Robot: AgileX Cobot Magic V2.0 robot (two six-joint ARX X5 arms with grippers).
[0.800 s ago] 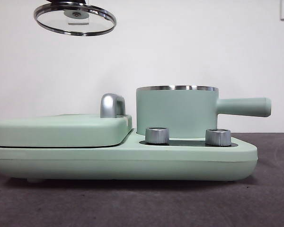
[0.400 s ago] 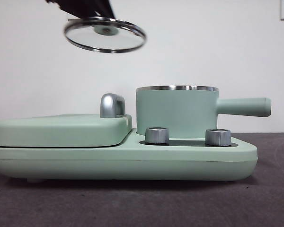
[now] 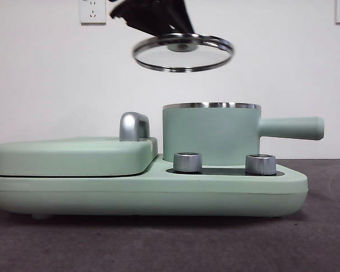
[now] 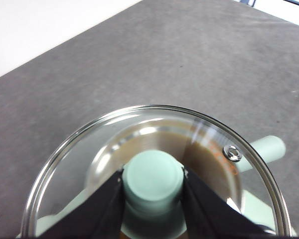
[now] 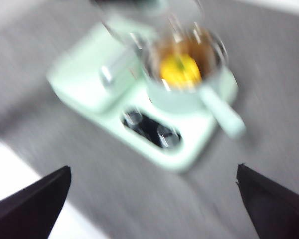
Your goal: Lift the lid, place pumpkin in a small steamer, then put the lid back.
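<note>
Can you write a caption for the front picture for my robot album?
Left gripper holds the glass lid in the air above the mint-green small steamer.

Blurred: pumpkin (image 5: 180,70) inside the small steamer (image 5: 189,92), right tool (image 5: 152,204) wide apart, high above.

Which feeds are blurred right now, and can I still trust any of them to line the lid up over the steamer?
Right wrist view: heavy motion blur, though the pumpkin shows yellow inside the small steamer. Front view: sharp; the lid hangs above the steamer, slightly off-centre. Left wrist view: mostly sharp, with glare streaks on the glass; the left gripper clamps the knob.
</note>
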